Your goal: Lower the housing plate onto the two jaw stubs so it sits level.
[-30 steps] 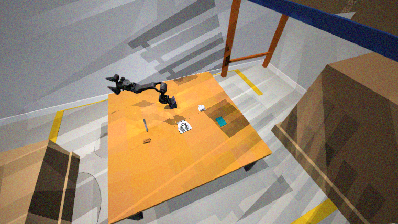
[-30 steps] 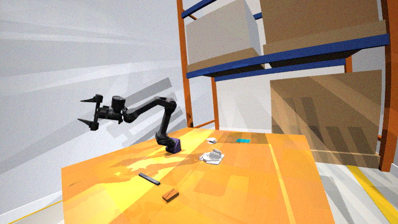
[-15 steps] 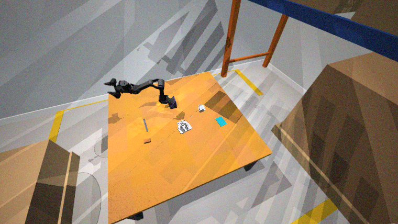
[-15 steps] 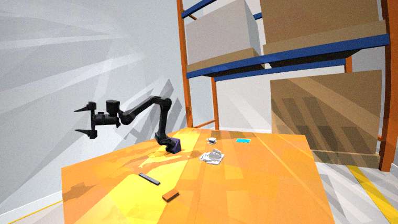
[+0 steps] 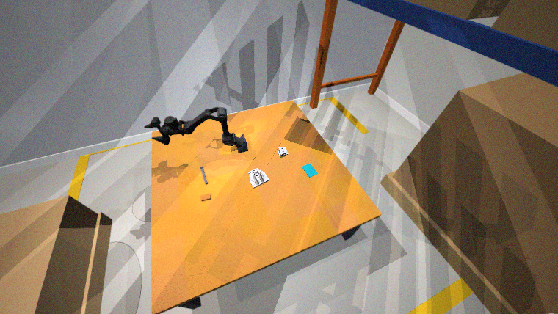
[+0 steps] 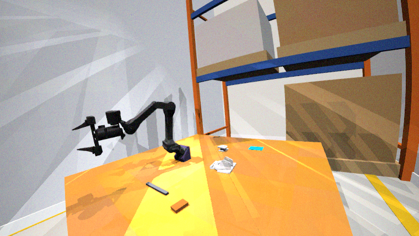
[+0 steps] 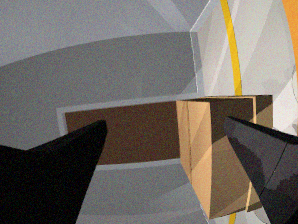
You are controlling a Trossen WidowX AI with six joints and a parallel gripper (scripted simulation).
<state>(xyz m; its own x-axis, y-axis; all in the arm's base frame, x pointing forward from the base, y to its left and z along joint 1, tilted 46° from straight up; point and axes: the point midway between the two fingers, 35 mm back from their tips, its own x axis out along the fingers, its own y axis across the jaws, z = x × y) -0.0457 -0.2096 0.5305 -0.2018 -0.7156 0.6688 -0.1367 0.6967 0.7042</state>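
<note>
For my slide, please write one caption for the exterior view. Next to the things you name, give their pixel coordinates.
Black robot arm (image 6: 169, 123) extends its open tool (image 6: 85, 139) beyond the orange tabletop (image 6: 263, 199).

The flat rectangular tabletop (image 5: 218, 241) (image 6: 278, 199) is orange with paler yellow patches. On it, a thin rectangular sheet (image 5: 310, 170) (image 6: 256, 148) is cyan, a slim bar (image 5: 203, 175) (image 6: 157, 188) grey, and a small rectangular block (image 5: 205, 197) (image 6: 179, 205) orange-brown.

Pale grey walls (image 5: 97, 50) (image 6: 87, 73) streaked with light, orange tabletop (image 5: 218, 241) (image 6: 263, 199), yellow-striped grey floor (image 5: 312, 288) (image 6: 360, 202), orange-and-blue rack (image 5: 321, 74) (image 6: 322, 54) bearing large boxes (image 6: 337, 17).
</note>
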